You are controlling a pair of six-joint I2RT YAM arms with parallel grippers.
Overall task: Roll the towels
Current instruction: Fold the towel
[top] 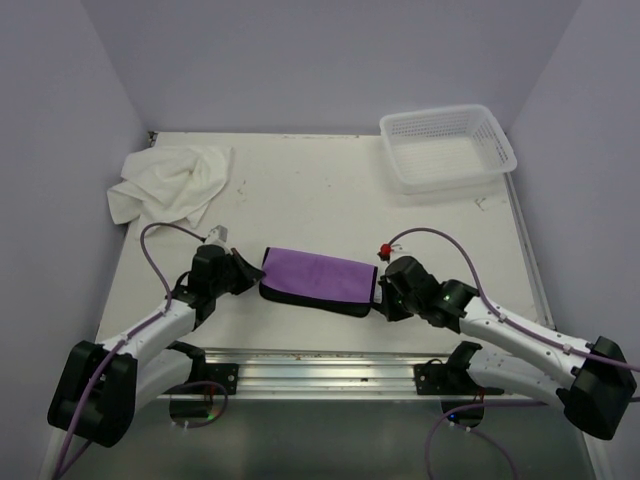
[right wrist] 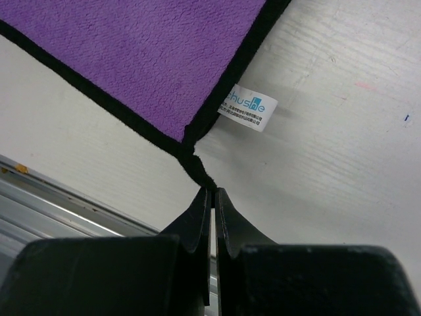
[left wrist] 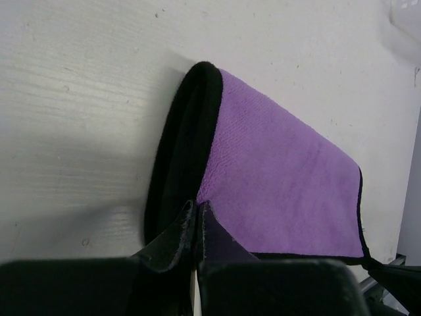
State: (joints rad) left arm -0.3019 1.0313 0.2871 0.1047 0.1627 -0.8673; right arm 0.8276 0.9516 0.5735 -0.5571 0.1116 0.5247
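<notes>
The small purple towel (top: 318, 280) with dark edging lies folded across the table's near middle. My left gripper (top: 250, 270) is at its left end, where the cloth arches up and shows its black underside (left wrist: 177, 164). The jaws (left wrist: 197, 205) are shut at the near-left corner of the purple towel (left wrist: 276, 178). My right gripper (top: 383, 290) is at the right end, shut (right wrist: 214, 191) on the black near-right corner of the purple towel (right wrist: 145, 59), which is pulled to a point. The large white towel (top: 165, 185) lies crumpled at the back left, away from both grippers.
A white perforated basket (top: 448, 150) stands at the back right corner. A white label (right wrist: 248, 108) hangs off the purple towel's right edge. A metal rail (top: 320, 370) runs along the table's near edge between the arm bases. Walls close in the left, back and right sides.
</notes>
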